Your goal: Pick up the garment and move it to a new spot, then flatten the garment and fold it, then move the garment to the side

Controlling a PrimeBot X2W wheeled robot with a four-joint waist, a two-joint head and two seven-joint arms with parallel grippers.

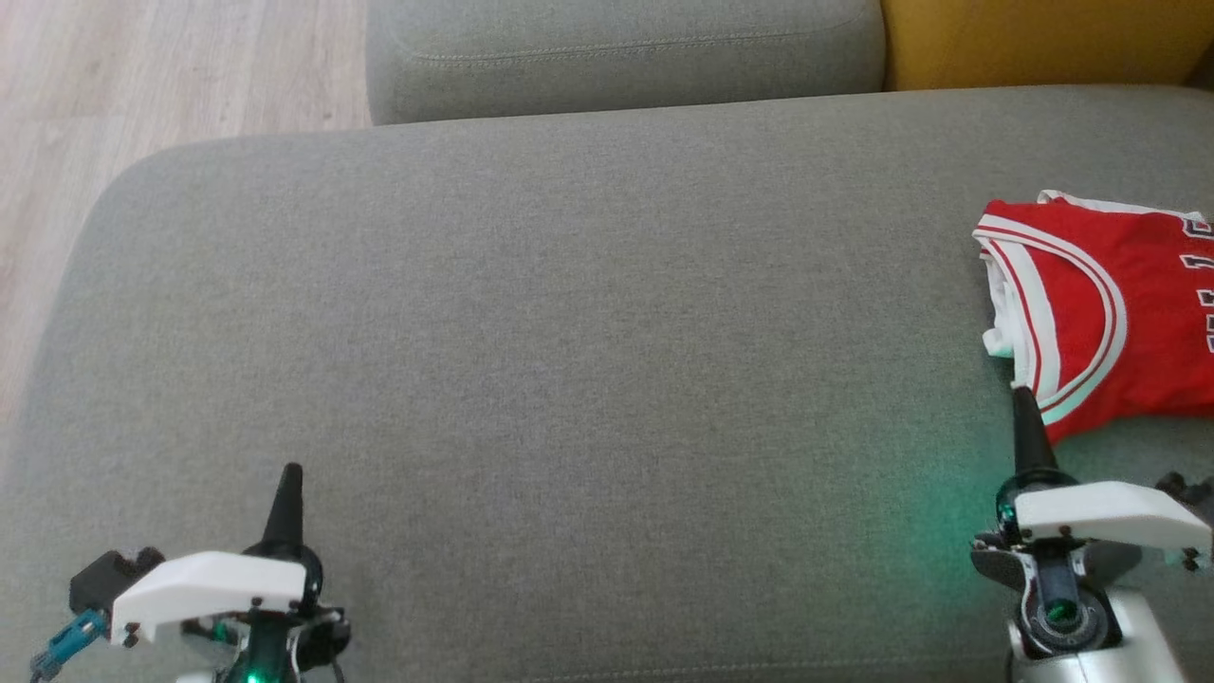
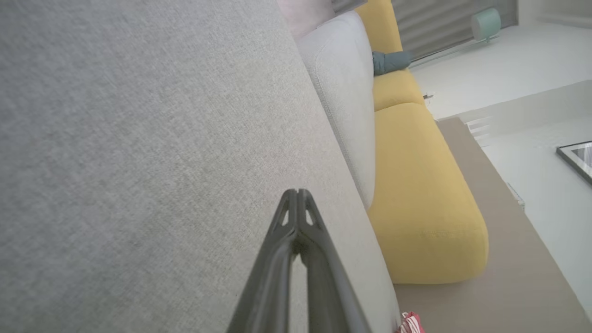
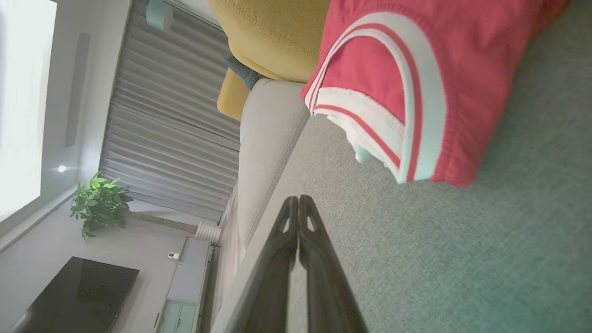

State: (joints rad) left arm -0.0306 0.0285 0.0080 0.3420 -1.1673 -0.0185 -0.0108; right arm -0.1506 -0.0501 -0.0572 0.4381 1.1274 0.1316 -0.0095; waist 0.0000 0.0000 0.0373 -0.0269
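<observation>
A red jersey with white trim [image 1: 1110, 304] lies folded at the far right of the grey sofa seat [image 1: 569, 379], partly cut off by the head view's edge. My right gripper [image 1: 1022, 396] is shut and empty, its tip just short of the jersey's near corner. From the right wrist, the jersey [image 3: 416, 88] lies beyond the closed fingertips [image 3: 298, 201]. My left gripper [image 1: 289, 474] is shut and empty over bare cushion at the lower left, with its tips [image 2: 297, 194] pressed together in the left wrist view. A sliver of the jersey [image 2: 410, 323] peeks in at that view's bottom.
A grey back cushion [image 1: 616, 52] runs along the far edge, with a yellow cushion [image 1: 1034, 38] to its right. Wooden floor [image 1: 142, 85] lies past the seat's left edge. The right wrist view takes in a potted plant [image 3: 99, 203] and a dark screen [image 3: 74, 296].
</observation>
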